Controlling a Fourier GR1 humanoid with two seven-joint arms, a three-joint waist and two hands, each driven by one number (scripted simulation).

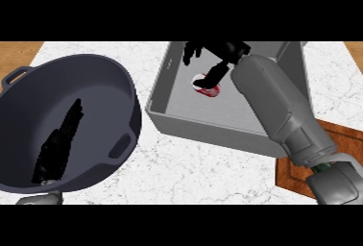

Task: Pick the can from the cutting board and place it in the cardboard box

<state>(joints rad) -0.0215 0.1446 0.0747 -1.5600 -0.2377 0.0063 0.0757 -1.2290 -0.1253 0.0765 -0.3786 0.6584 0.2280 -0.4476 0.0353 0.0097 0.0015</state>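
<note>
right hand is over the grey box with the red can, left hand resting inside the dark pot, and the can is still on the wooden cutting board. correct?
Not quite. The head view shows the small red can inside the grey rectangular box, under the black right hand, not on the brown wooden cutting board. The rest holds: the black left hand shows inside the dark round pot.

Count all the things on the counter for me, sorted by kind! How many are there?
Pots: 1, the big dark pot at the left.
Boxes: 1, the grey box.
Cans: 1, the red can inside the box, under the right hand.
Cutting boards: 1, the wooden board at the right.
Total: 4 things.
</note>
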